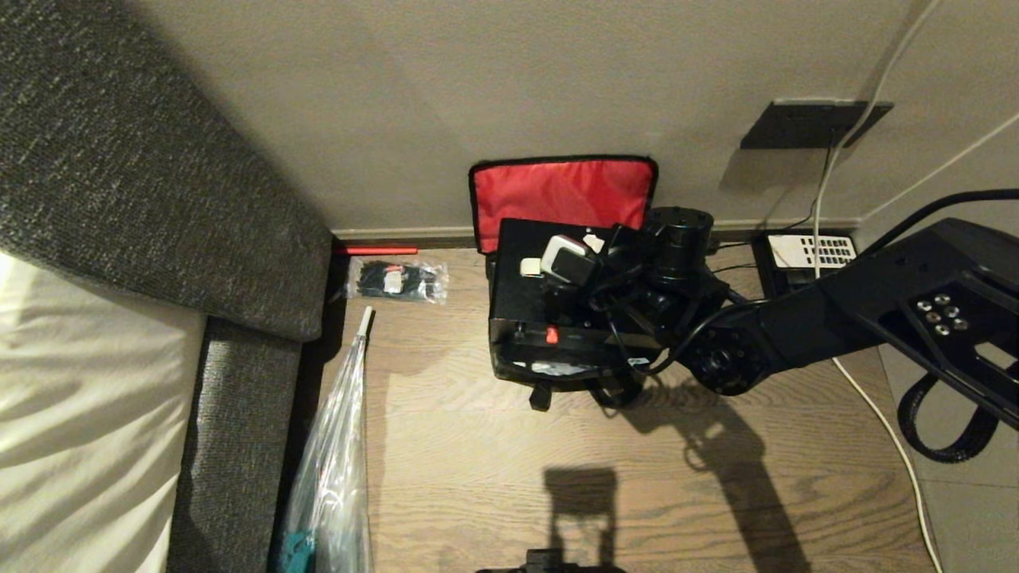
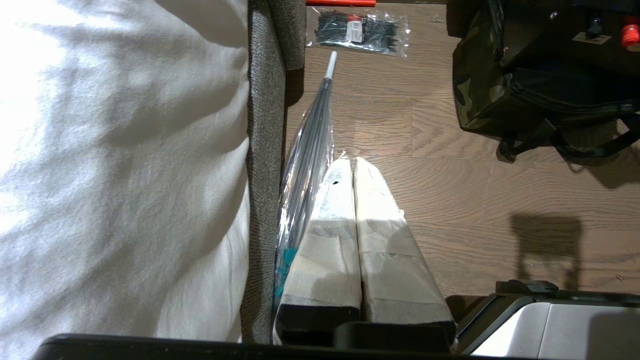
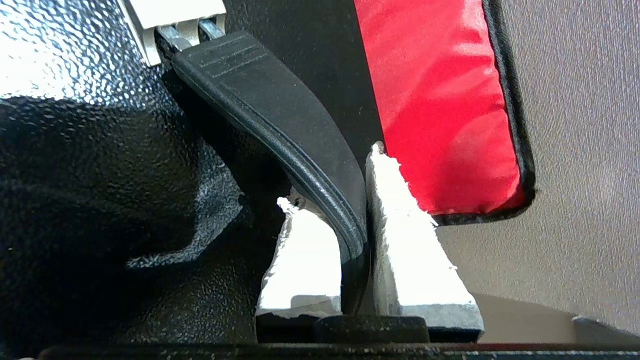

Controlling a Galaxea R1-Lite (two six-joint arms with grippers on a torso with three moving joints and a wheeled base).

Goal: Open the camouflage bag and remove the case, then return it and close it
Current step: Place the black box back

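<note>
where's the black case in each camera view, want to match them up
Head view: the case sits centre, in the open camouflage bag by the wall.
Left wrist view: only its corner with the red button shows, far upper right.
Right wrist view: its pebbled black top fills the left; the right hand grips its handle.
Shared landmark: the red lid, head and right wrist views.

Wooden floor [image 1: 478,469], plank pattern, meeting a plain wall [image 1: 398,103] at a dark skirting. Grey upholstered furniture [image 1: 119,175] on one side, with white fabric [image 1: 72,414] over it. Clear plastic-wrapped item with a white tip [image 1: 338,446] lies along its base. A clear packet of black cable ties [image 1: 398,280] sits near the skirting, beside a red strip [image 1: 376,250]. A black telephone with white keypad [image 1: 808,255] stands by the wall; a dark wall plate [image 1: 808,123] above it, with white cables [image 1: 876,414] trailing down.
</note>
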